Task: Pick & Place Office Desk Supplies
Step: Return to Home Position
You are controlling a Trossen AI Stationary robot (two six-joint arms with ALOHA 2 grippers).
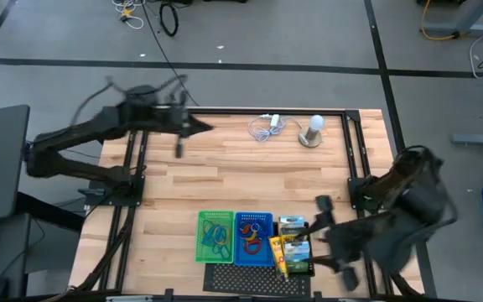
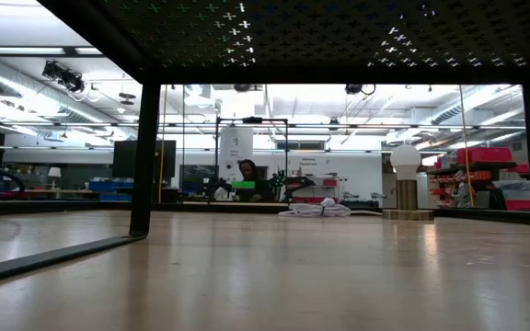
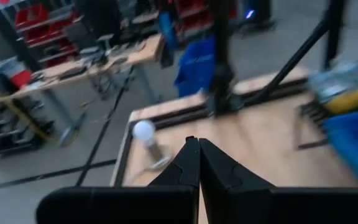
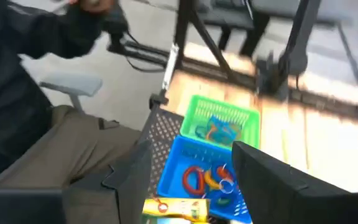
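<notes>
RISK: at the surface's [image 1: 225,172] near edge, right arm [image 1: 392,222] could clip the black tray [image 1: 310,262] off the perforated shelf [image 1: 250,277] | TRAYS: green tray [image 1: 199,239], blue tray [image 1: 238,243], black tray in a row, mid-edge opposite the bulb lamp [image 1: 312,130] | JAWS: right jaws released, empty, just beside black tray; left jaws clenched, empty, well apart

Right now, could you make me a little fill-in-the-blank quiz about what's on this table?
The blue tray stands between the yellow-green box and the ___ tray. The red loop lies in the ___ tray. The left fingers are ___, gripping nothing.
Missing words: green; blue; shut.
</notes>
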